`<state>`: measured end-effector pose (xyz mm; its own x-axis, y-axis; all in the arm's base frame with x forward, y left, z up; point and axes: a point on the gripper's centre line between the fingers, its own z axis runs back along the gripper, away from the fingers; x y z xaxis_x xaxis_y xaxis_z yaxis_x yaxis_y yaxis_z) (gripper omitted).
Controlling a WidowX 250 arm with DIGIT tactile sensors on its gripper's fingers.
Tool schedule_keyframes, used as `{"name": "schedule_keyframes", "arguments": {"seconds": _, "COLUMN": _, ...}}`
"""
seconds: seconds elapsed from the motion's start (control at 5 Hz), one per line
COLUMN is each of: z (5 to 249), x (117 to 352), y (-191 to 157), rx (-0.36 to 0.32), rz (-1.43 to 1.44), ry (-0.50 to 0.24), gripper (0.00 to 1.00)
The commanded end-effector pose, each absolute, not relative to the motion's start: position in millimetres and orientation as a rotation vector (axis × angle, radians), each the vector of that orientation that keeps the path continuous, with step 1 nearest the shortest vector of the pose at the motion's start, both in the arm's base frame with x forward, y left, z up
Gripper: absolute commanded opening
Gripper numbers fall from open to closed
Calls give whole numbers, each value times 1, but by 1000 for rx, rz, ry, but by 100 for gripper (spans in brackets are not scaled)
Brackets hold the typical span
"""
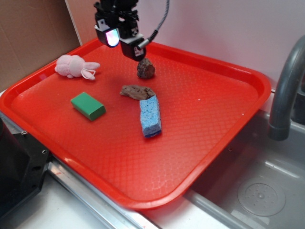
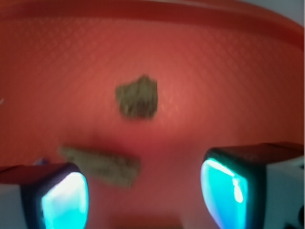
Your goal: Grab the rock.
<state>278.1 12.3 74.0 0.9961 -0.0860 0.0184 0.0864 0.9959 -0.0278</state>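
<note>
A WidowX gripper (image 1: pixel 125 44) hangs above the far part of a red tray (image 1: pixel 214 138), its jaws apart and empty, with the rock (image 1: pixel 146 69) lying on the tray just right of and below it. The wrist view, blurred, shows the rock (image 2: pixel 137 97) between and beyond the two glowing fingertips (image 2: pixel 64 200), with a flat bark-like piece (image 2: pixel 102 165) nearer. Only the exterior view takes in the blue sponge (image 1: pixel 150 116), green block (image 1: pixel 88 105), pink plush bunny (image 1: pixel 75 67) and the sink faucet (image 1: pixel 286 90) at right.
</note>
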Motion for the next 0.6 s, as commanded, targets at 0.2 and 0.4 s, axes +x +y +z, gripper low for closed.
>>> {"name": "schedule_keyframes", "arguments": {"seconds": 0.2, "z": 25, "x": 305, "y": 2, "rx": -11, "rz": -160, "ry": -61, "gripper": 100}}
{"name": "schedule_keyframes", "arguments": {"seconds": 0.4, "z": 18, "x": 301, "y": 3, "rx": 8, "rz": -146, "ry": -66, "gripper": 100}}
